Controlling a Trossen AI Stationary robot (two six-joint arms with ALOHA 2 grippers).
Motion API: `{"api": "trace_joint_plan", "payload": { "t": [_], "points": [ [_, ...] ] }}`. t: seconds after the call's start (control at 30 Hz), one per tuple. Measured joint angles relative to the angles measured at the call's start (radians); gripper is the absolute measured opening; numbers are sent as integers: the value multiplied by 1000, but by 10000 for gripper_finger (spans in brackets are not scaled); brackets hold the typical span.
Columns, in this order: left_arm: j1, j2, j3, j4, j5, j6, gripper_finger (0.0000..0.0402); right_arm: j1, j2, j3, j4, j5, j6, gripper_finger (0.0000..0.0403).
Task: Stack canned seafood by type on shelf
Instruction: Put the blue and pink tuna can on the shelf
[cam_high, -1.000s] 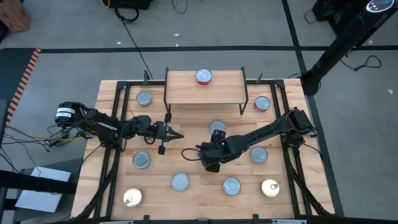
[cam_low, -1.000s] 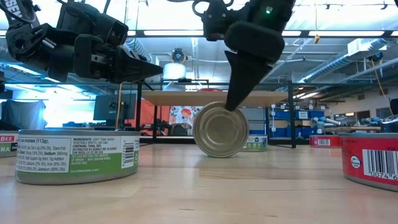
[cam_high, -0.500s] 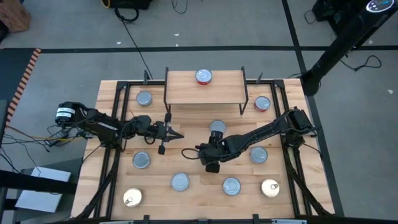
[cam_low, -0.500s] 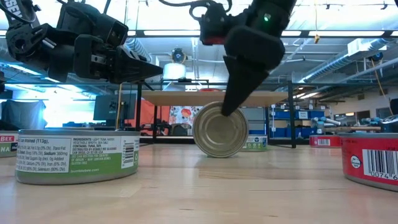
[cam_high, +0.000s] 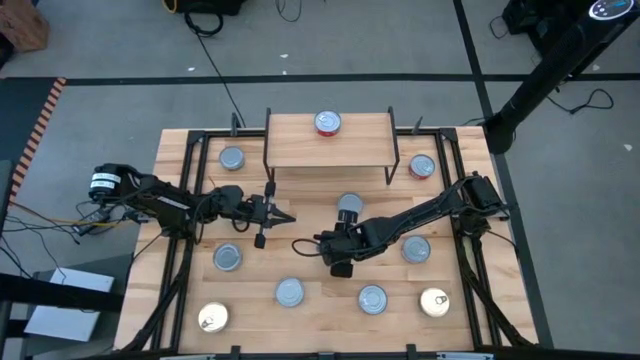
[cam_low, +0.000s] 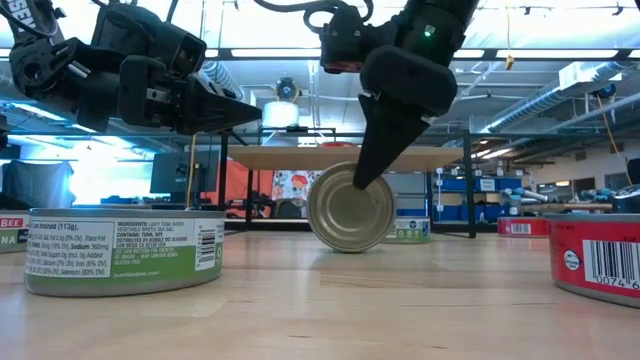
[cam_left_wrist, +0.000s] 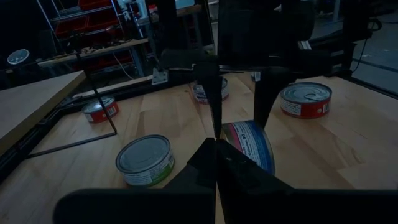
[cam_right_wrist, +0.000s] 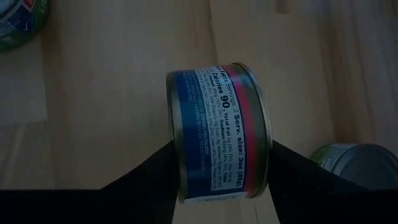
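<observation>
A small blue-and-red-labelled tin (cam_right_wrist: 217, 137) stands on its rim on the table, in front of the shelf (cam_high: 300, 145); the low view shows its silver flat face (cam_low: 350, 215). My right gripper (cam_right_wrist: 221, 149) reaches down over it from the table's right, one finger on each side. A red-sided tin (cam_high: 327, 122) sits on the shelf's board. My left gripper (cam_high: 288, 216) hovers shut above the table, left of the standing tin, pointing at it, with nothing in it. My right gripper pinches the standing tin between its two fingers, one on each flat face (cam_right_wrist: 176, 155), across its thickness. The fingers (cam_low: 372, 150) slant down from the table's right. The tin stays upright, with its rim on the wood.
Flat-lying tins are scattered about: silver-topped tins (cam_high: 228, 257) (cam_high: 289, 292) (cam_high: 372, 298) (cam_high: 416, 248) (cam_high: 232, 158) (cam_high: 349, 205), gold-topped tins (cam_high: 213, 318) (cam_high: 434, 302), and red-sided tins (cam_high: 421, 166). Black wire legs (cam_high: 266, 160) hold the shelf up. A green-labelled tin (cam_low: 125, 250) lies close to the low camera.
In the low view my right gripper's near finger has swung in across the tin's face toward its middle. The tin has shifted a little sideways while staying upright on its rim.
</observation>
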Motion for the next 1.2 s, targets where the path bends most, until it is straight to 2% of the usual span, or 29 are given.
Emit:
{"api": "trace_joint_plan", "payload": {
  "t": [0.2,0.37,0.47,0.7,0.83,0.93,1.2],
  "points": [
    [0,0,0,0,0,0,7,3,1,59,-44,-3,-26,204],
    [0,0,0,0,0,0,7,16,1,184,-202,97,-73,204],
    [0,0,0,0,0,0,7,17,1,281,-367,194,-79,205],
    [0,0,0,0,0,0,7,-15,-1,452,-675,531,-158,205],
    [0,0,0,0,0,0,7,-89,-1,473,-742,723,-244,205],
    [0,0,0,0,0,-1,7,-162,-1,473,-758,819,-310,205],
    [0,0,0,0,0,-2,7,-391,-1,473,-742,835,-411,205]
  ]
}}
